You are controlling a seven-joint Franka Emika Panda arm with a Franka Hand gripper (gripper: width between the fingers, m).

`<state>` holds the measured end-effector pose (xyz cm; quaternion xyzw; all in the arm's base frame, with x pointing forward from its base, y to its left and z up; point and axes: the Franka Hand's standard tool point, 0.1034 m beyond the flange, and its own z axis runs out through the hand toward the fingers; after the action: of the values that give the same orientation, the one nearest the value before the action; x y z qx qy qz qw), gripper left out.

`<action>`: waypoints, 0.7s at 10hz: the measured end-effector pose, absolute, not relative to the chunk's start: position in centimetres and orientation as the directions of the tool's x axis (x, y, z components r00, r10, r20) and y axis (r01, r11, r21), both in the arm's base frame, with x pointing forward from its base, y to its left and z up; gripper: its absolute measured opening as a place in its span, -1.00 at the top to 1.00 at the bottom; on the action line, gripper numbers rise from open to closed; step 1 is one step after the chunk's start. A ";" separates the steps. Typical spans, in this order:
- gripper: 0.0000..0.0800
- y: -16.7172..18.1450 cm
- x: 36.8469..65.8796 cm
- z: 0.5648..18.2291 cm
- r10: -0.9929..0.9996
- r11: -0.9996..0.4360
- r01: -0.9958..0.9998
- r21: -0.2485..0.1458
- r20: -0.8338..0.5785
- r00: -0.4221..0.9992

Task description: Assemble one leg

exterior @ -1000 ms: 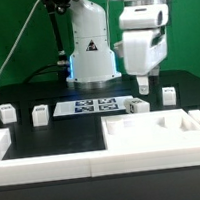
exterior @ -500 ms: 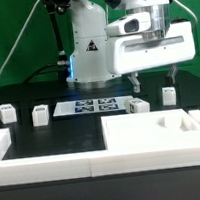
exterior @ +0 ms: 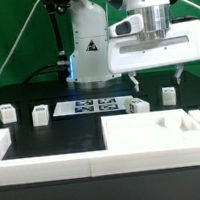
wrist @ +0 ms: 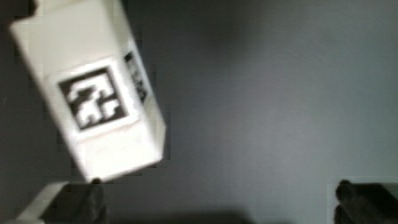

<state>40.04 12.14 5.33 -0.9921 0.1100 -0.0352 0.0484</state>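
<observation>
Four small white legs with marker tags stand or lie on the black table: one at the far left (exterior: 6, 112), one beside it (exterior: 39, 115), one lying near the middle (exterior: 137, 106), and one at the right (exterior: 169, 95). My gripper (exterior: 156, 79) hangs open just above the table, its fingers wide apart between the two right-hand legs. In the wrist view a leg (wrist: 98, 90) lies tilted on the dark table, tag up, close to one fingertip (wrist: 71, 200). The gripper (wrist: 221, 205) is empty.
The marker board (exterior: 89, 107) lies behind the legs. A large white tray-like part with raised rims (exterior: 158, 140) sits at the front right. A white rim (exterior: 39, 160) runs along the front left. The robot's base (exterior: 91, 54) stands at the back.
The hand has turned about its wrist, so both fingers now show spread side by side. It has moved sideways in the last half second.
</observation>
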 end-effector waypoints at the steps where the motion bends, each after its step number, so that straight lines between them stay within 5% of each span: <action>1: -0.62 13.2 38.6 4.9 -0.235 -0.968 -0.229 -0.102 0.049 0.971; 5: -0.62 12.8 38.3 4.6 -0.186 -0.979 -0.187 -0.081 -0.014 0.982; 7: -0.62 12.8 38.3 5.0 -0.176 -0.981 -0.189 -0.052 -0.188 0.966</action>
<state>38.32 12.80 4.96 -0.9909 0.0921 0.0915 0.0348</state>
